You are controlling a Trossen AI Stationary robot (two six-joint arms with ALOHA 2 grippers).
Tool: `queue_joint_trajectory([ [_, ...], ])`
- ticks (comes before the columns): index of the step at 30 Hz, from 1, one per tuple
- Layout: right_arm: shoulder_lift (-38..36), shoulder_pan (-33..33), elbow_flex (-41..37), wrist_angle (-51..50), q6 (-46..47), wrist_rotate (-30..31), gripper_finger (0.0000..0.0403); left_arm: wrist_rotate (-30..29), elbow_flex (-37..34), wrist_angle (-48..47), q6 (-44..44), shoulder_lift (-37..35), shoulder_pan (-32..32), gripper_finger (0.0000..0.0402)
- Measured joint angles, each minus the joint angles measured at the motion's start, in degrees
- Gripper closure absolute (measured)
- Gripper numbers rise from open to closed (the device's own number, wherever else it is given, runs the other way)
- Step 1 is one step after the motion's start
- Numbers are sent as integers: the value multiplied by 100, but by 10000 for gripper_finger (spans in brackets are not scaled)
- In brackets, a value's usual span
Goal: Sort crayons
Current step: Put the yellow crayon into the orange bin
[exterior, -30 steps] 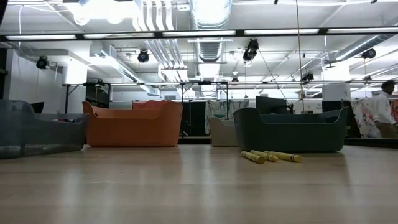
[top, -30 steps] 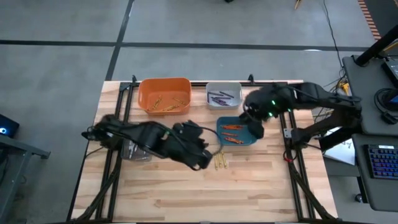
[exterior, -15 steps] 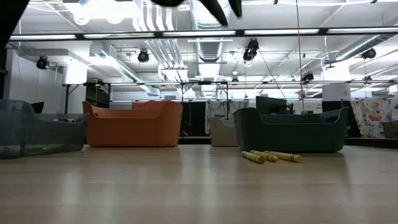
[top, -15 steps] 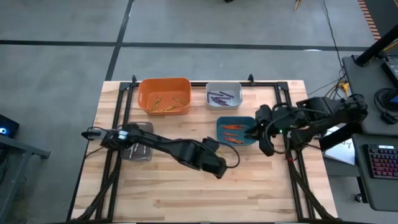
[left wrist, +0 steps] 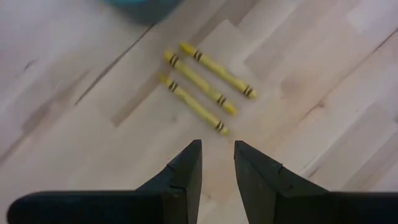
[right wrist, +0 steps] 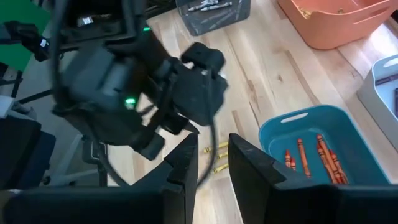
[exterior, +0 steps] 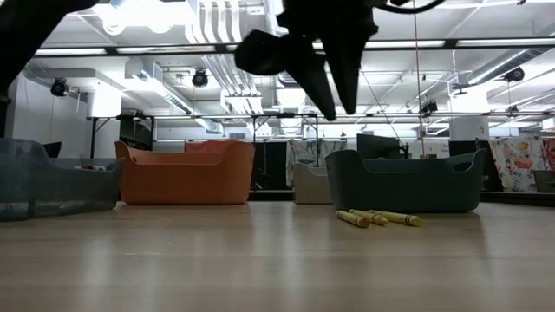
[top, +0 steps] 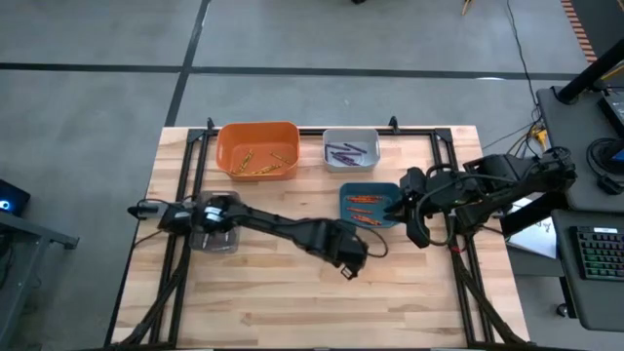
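My left gripper hangs above the bare wood just short of three yellow crayons. Its fingers stand a little apart, with nothing between them. The three crayons lie side by side, nearly parallel, close to the teal bin and outside it. From table level they show as a small cluster in front of that bin's dark wall, with my left gripper hanging high over them.

My left arm reaches across the middle of the table, its gripper over the crayon spot, so that the overhead camera cannot see them.

My right gripper is at the right edge of the teal bin, fingers slightly apart, holding nothing. From above its fingertips reach over that bin's edge.

Bins:
- teal: red and orange crayons inside.
- orange bin: yellow crayons lying loose on the bottom.
- grey bin: purple crayons.
- clear bin at table's left: contents not readable from above; a few pale sticks show in my right wrist's view.
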Motion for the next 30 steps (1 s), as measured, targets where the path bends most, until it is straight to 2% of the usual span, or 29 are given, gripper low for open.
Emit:
queue_joint_trajectory([
  [5, 0, 0, 0, 0, 0, 0, 319, 85, -199, 496, 277, 0, 207, 326],
  [10, 0, 0, 0, 0, 0, 0, 323, 449, -569, 1162, 465, -16, 265, 326],
  [14, 0, 0, 0, 1, 6, 1, 325, 545, -1000, 1178, 410, -145, 234, 326],
  [18, 0, 0, 0, 0, 48, 13, 321, 540, -1721, 1089, 394, -692, 149, 326],
  [21, 0, -2, -8, 0, 46, 164, 322, 473, -2680, 1345, 356, -1400, 138, 326],
  [23, 2, -2, -21, -2, 45, 261, 324, 461, -3528, 1924, 324, -1969, 165, 326],
  [25, 2, -2, -26, 1, 44, 316, 326, 503, -4421, 2904, 50, -2484, 202, 326],
  [27, 2, -4, -28, -2, 44, 324, 327, 481, -5255, 4056, -696, -2859, 228, 326],
  [30, 2, -4, -28, -2, 46, 381, 327, 348, -6149, 5771, -1773, -2994, 209, 326],
])
